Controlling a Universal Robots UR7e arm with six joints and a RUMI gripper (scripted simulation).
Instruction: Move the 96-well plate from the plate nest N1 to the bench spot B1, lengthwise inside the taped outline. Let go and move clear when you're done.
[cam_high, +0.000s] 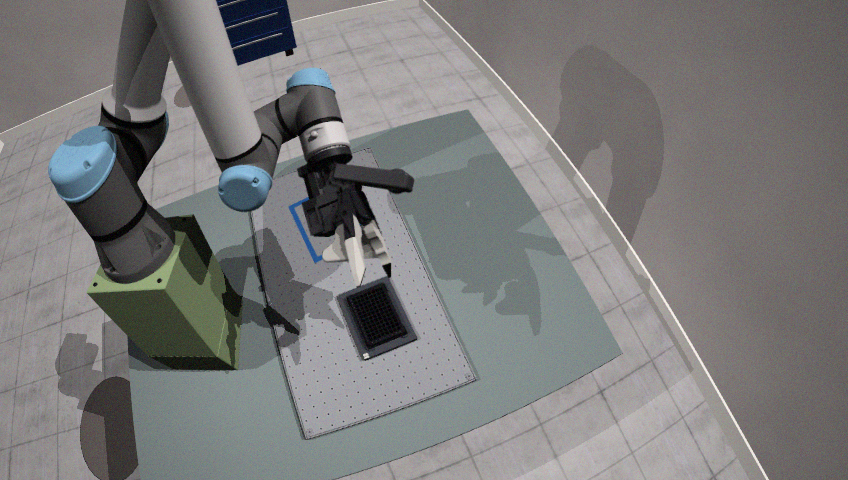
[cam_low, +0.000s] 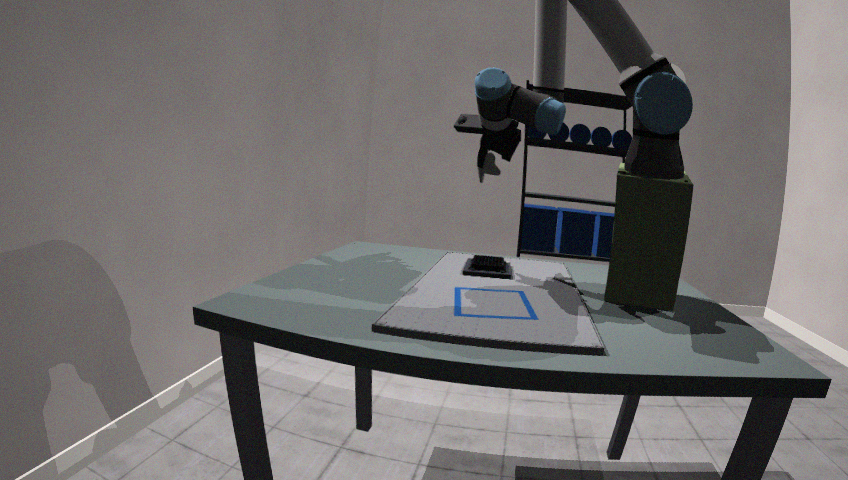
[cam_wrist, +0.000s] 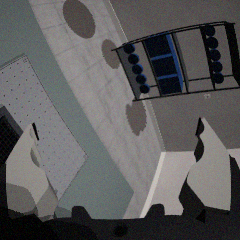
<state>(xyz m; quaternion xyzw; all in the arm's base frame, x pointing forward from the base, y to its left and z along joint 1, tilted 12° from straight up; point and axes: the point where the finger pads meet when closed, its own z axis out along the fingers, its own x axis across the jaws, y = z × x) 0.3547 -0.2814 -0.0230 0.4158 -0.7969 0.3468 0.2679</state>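
Black plate (cam_high: 377, 317) sits in its nest (cam_high: 407, 339) at six o'clock of the raised, wide-open tool (cam_high: 363, 252).

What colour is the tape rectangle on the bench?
Blue. The tape outline shows best in the exterior view.

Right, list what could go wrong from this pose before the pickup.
1. The open gripper hangs high above the 96-well plate, tilted; a skewed descent could clip the plate nest.
2. The plate sits snug in the nest; an off-centre grasp may jam it.
3. The taped outline is narrow, so placement could overlap the tape.
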